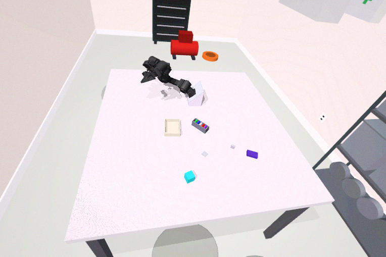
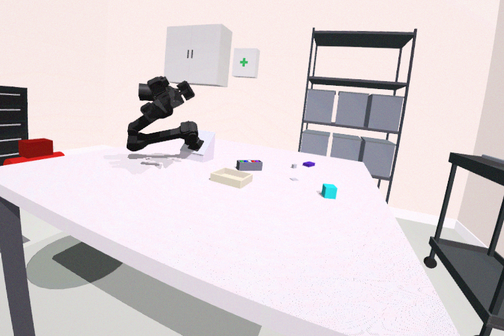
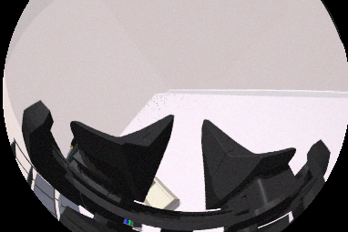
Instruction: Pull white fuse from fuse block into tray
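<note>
Worktop (image 1: 129,189) carries everything I see | tray (image 1: 172,127) just left of fuse block (image 1: 200,125), apart | arm (image 1: 167,76) folded behind both, at far edge | end effector (image 3: 188,146) raised clear of them, nothing between its parted fingers | three small blocks (image 1: 251,154) and a cube (image 1: 189,176) in front, nearer me

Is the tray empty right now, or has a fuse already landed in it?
Empty. The top view shows only the bare floor inside the tray; the fuses sit in the fuse block beside it.
</note>
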